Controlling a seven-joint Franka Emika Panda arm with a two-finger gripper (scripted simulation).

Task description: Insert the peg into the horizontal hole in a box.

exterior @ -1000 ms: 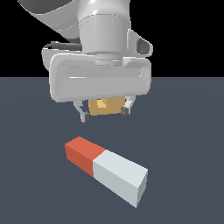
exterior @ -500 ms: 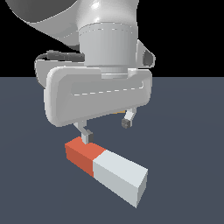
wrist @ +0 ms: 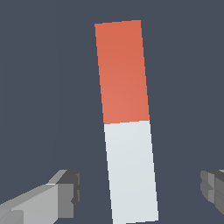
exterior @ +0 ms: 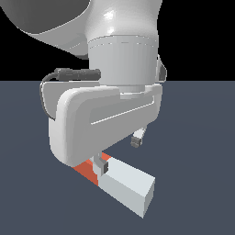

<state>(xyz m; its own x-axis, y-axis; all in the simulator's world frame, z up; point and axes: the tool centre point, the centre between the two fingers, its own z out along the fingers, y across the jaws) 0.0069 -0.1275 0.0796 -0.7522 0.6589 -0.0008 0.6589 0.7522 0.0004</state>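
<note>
Lowered since 0.5 s ago, jaws (wrist: 140, 192) apart, straddling the peg (wrist: 127, 122)

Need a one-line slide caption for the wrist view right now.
Open gripper poised over the peg, one finger on each side of its pale section, not touching it.

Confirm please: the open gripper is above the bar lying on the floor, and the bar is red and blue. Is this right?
Not quite. The bar is red-orange and pale grey-white, not blue, as the wrist view shows. The rest holds: the gripper is open above it, fingers apart on either side.
</note>
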